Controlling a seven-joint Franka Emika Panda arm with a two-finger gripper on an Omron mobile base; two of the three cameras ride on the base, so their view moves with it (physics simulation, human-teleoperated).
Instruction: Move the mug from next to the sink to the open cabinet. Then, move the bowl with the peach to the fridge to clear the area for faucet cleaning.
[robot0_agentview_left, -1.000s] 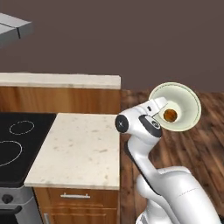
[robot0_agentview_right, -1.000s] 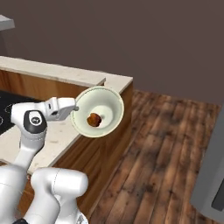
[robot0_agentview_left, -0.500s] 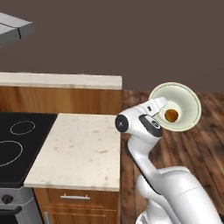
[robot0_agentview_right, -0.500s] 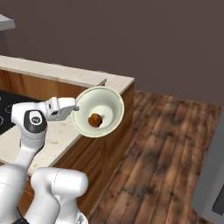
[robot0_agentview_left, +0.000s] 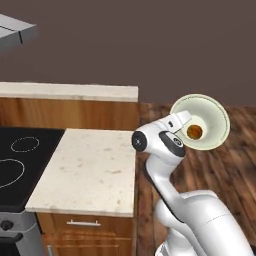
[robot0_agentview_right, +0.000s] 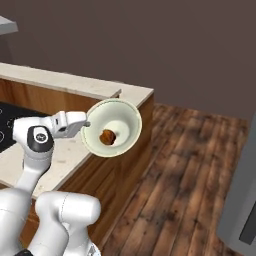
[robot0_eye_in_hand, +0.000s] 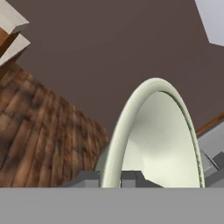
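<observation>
Wood-plank floor (robot0_agentview_right: 185, 165) and a dark wall lie beyond the claw, with a speckled pale bench (robot0_agentview_left: 90, 167) and a black cooktop (robot0_agentview_left: 20, 160) behind it and to its left.

Change over the last second: nearly none within the arm. The bowl (robot0_agentview_left: 206, 116) sits at the same spot in the left base view as before; in the right base view the bench edge has slid slightly, so the base appears to be turning or driving while the arm holds its pose.

Reading: carry phase of the second step, fridge not yet reached. A grey unit at the right edge of the right base view may be the fridge; cannot confirm.

Claw (robot0_eye_in_hand: 111, 177): pressed together on the bowl's rim, one finger on each side of the wall.

Contents: bowl is held tipped steeply, opening facing up and back toward the base cameras. The peach (robot0_agentview_right: 107, 137) rests low inside it, in the well. Judgement: the tilt is risky; the peach could roll out.
</observation>
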